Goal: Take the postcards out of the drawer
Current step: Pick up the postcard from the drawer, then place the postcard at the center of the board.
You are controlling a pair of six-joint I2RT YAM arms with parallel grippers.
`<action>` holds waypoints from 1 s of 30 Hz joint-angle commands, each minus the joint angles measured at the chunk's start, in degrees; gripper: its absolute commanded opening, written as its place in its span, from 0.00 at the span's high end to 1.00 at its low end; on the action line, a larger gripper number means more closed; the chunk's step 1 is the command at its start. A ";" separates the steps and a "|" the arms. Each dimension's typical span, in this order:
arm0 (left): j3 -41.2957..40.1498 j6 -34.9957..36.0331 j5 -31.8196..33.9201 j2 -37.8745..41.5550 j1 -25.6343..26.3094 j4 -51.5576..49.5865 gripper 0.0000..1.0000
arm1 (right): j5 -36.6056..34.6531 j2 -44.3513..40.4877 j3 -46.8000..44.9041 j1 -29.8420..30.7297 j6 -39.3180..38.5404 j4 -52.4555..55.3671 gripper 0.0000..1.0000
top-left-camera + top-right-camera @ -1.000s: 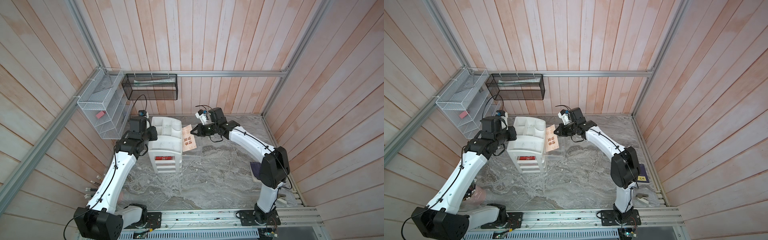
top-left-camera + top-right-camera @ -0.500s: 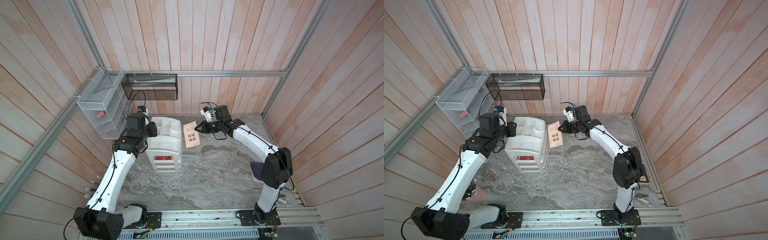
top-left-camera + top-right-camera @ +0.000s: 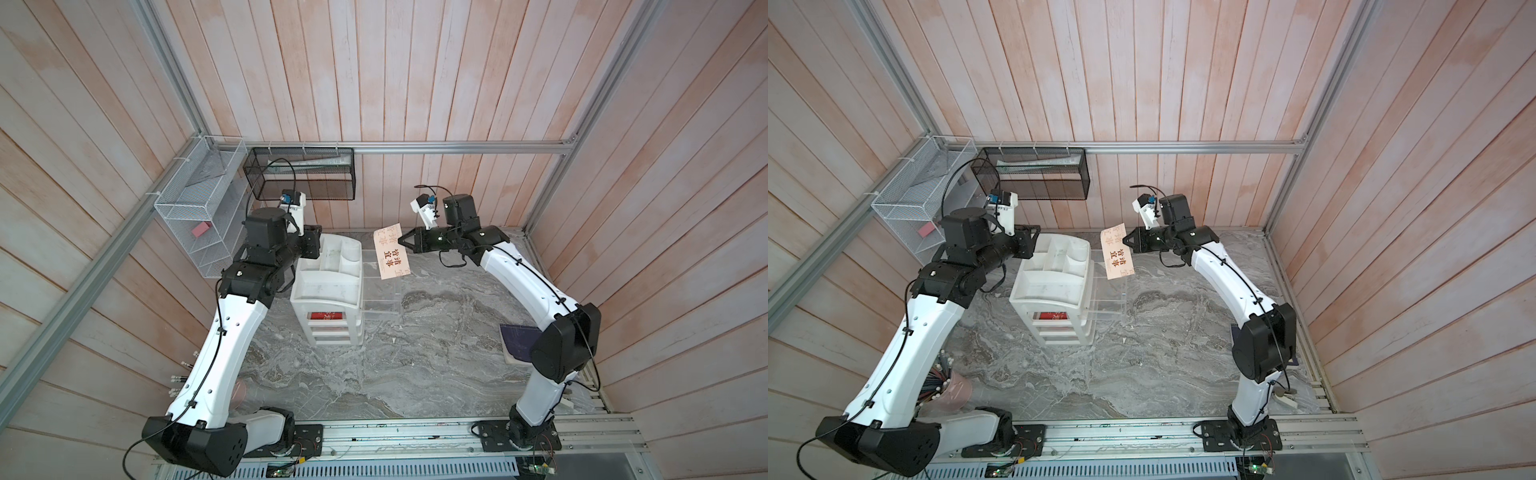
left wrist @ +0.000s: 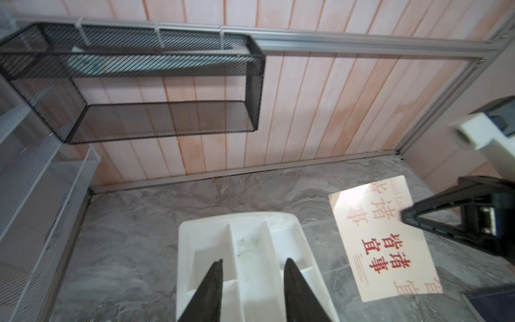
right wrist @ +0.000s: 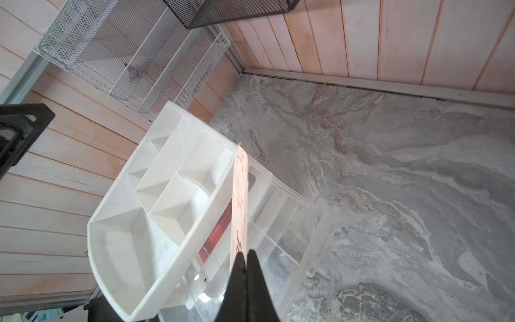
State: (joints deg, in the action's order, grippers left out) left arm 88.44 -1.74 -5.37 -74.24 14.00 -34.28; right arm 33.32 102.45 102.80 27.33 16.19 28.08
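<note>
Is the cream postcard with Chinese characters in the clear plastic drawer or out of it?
Out. The right gripper is shut on the cream postcard, holding it in the air above the pulled-out clear plastic drawer.

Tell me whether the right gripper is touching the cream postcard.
Touching. The right wrist view shows the right gripper shut on the cream postcard, pinching its edge.

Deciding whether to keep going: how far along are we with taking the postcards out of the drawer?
Done: the clear plastic drawer stands pulled out of the white plastic organizer. In hand: the right tool is shut on the cream rectangular postcard with printed characters, held in the air over the drawer. Left: a red card lies in the drawer; the left tool hovers open over the organizer.
</note>
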 commanded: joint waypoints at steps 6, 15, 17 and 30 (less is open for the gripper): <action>8.85 9.21 -12.39 -6.51 7.24 -1.44 0.60 | 6.38 -1.84 4.63 -2.31 -14.79 7.57 1.00; 12.19 15.57 -20.86 -9.49 11.76 -5.76 0.59 | 12.06 -3.26 5.63 -0.90 -28.02 14.36 1.00; 12.19 16.10 -21.44 -9.75 12.48 -6.47 0.59 | 12.30 -3.31 6.07 0.24 -30.05 15.78 1.00; 12.10 17.31 -18.93 -10.97 13.32 -9.80 0.58 | 11.47 -4.14 5.82 4.02 -34.65 17.19 1.00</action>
State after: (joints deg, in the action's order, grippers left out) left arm 99.15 14.33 -24.80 -84.82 27.07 -42.46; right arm 43.68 100.75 108.29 30.89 -16.67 44.53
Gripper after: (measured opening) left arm 0.423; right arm 0.045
